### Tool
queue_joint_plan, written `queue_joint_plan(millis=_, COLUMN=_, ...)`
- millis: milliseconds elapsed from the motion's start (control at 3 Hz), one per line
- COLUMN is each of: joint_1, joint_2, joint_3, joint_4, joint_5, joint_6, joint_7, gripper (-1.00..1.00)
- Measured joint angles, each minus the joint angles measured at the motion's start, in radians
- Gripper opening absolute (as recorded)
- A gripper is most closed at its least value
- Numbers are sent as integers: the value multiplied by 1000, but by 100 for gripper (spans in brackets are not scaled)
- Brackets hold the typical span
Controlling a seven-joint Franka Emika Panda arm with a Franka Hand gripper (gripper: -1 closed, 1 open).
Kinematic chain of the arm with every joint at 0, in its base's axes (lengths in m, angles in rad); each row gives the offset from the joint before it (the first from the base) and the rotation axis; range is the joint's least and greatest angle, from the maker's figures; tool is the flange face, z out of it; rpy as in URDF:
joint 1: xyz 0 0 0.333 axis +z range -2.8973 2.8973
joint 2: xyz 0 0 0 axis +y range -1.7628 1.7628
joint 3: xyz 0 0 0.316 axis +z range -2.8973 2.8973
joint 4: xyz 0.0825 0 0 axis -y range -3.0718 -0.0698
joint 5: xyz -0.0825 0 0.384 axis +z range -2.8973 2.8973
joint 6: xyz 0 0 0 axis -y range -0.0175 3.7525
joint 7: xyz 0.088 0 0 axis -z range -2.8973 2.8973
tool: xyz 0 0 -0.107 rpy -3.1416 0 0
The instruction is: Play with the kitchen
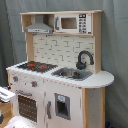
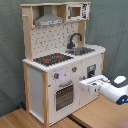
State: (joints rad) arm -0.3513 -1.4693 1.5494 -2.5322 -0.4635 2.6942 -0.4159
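I see kitchen [image 2: 60,65] upright on wooden floor [image 2: 100,114], against grey curtain [image 2: 112,25]. Hand [image 2: 85,85] level in front of lower cabinet, right of oven door [image 2: 64,96] in second exterior view. Cannot tell finger spread.

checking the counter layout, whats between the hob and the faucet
The sink lies between the hob and the black faucet, seen in both exterior views.

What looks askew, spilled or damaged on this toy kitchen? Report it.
Nothing stands out. The kitchen stands upright, oven door closed, faucet upright over the sink, hob bare. The gripper hovers in front of the cabinets.
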Motion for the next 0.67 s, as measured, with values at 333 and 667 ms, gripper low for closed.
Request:
queue_joint_plan(millis=333, joint_1=-54, joint_2=-1, joint_3=-9, joint_4=-28, joint_5=0, joint_6=85, joint_7=6, gripper=100)
queue_joint_plan(millis=667, joint_1=-136, joint_2=-2, joint_3=-5, joint_4=-28, joint_5=1, joint_6=163, joint_7=21, gripper=100)
